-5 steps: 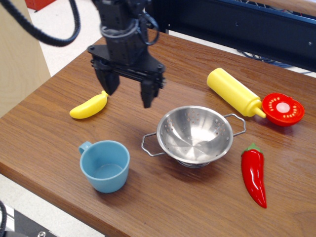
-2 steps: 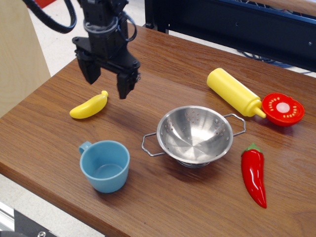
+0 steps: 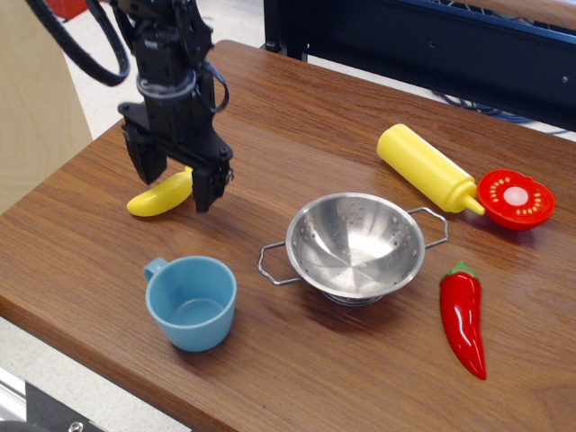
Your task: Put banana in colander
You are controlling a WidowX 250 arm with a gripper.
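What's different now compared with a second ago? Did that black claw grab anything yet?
The gripper has swung left across the table and dropped lower, so its open jaws now straddle the banana. It hasn't grabbed anything yet. The banana lies where it was, and the colander, blue cup, yellow bottle, red pepper and tomato half haven't moved.

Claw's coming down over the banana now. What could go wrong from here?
The open claw straddles the banana near its stubby end rather than its middle, so closing may pinch the tip and squirt it sideways. The smooth curved plastic could also slip mid-carry. On the way to the colander, a low path risks clipping its wire handle.
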